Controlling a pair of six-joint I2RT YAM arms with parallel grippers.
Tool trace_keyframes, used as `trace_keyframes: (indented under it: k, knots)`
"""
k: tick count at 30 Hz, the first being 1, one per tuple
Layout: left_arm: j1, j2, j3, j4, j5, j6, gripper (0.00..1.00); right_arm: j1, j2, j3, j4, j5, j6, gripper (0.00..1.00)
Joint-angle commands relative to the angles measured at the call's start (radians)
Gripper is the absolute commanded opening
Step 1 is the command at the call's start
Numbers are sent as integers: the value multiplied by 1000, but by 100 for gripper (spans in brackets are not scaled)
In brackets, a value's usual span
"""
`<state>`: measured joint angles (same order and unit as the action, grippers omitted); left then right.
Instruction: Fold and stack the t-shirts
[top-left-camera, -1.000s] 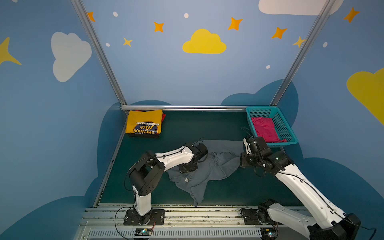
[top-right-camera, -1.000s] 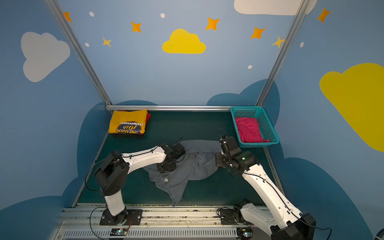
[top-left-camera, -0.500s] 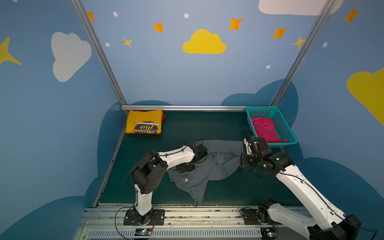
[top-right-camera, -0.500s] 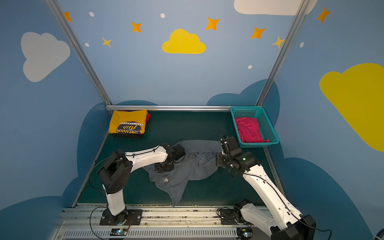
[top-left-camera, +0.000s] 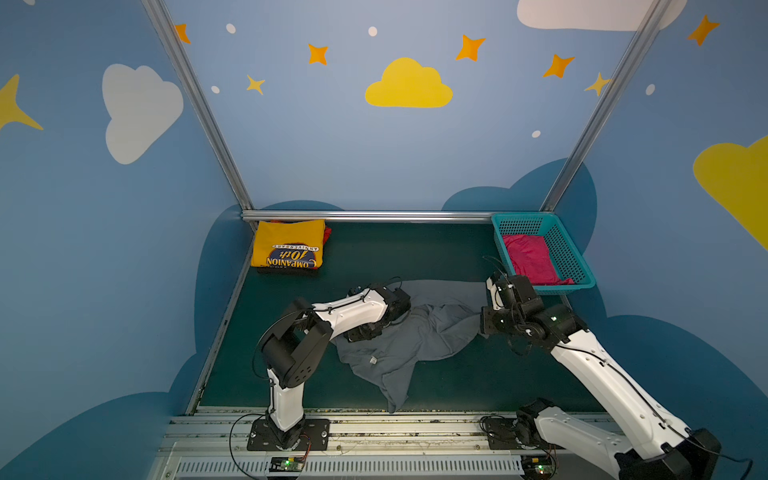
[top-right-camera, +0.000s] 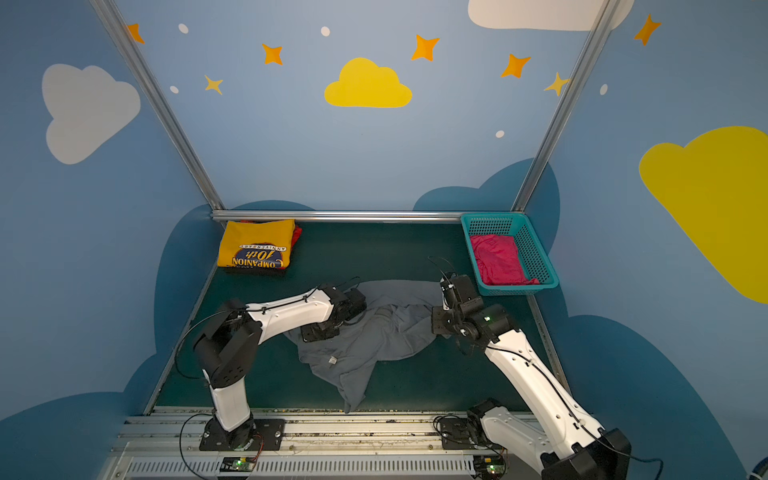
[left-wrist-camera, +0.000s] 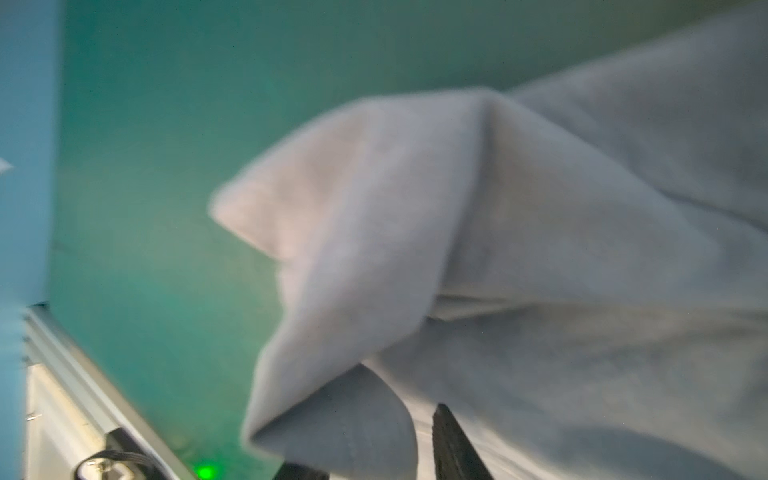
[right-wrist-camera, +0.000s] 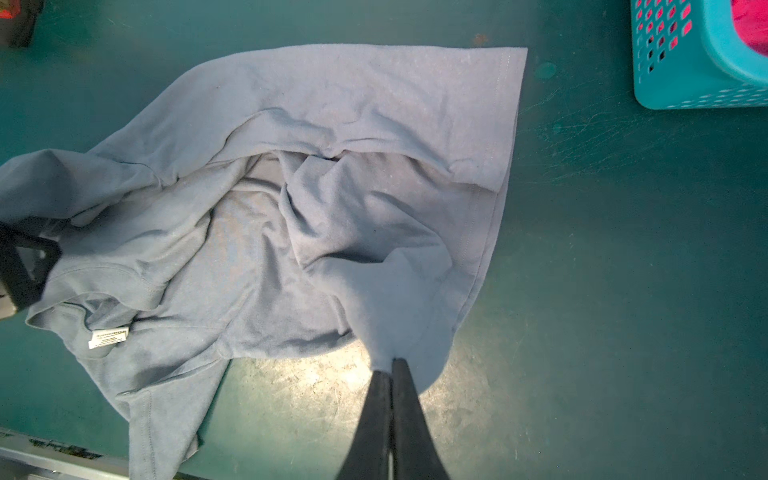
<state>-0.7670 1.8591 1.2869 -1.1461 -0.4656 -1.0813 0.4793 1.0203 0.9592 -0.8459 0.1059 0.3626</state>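
Top views, shirt: the grey t-shirt (top-left-camera: 419, 336) lay crumpled and unfolded at the middle of the green table (top-left-camera: 374, 257), with one tail trailing toward 6 o'clock in both top views.
Top views, others: the yellow t-shirt (top-left-camera: 289, 249) sat folded, print up, in the 10 o'clock corner. The pink t-shirt (top-left-camera: 530, 257) was bunched inside the teal basket (top-left-camera: 521, 218) at 2 o'clock.
Top views, arms: the left gripper (top-left-camera: 359, 334) met the grey t-shirt's 9 o'clock edge and the right gripper (top-left-camera: 483, 328) its 3 o'clock edge.
Left wrist: the view was blurred. A thick grey fold (left-wrist-camera: 498, 249) draped across the left gripper's parted fingers (left-wrist-camera: 453, 449), and it could not be told whether they gripped it.
Right wrist: the right gripper (right-wrist-camera: 390, 365) was pinched tight on a peak of the grey t-shirt (right-wrist-camera: 332, 187). The collar was wrinkled and the white label (right-wrist-camera: 108, 337) was showing.
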Motion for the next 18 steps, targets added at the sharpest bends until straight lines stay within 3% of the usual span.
trace_keyframes:
  k: [1,8,18]
  knots:
    - [29,-49,6,-72,-96,-20,35,-5,-10,-13,15,-14,4,0]
    - [95,-85,-3,-67,-139,20,10,-6,-6,-11,15,-19,7,0]
    - [207,-184,-81,-41,-149,77,5,-6,-2,-8,10,-17,9,0]
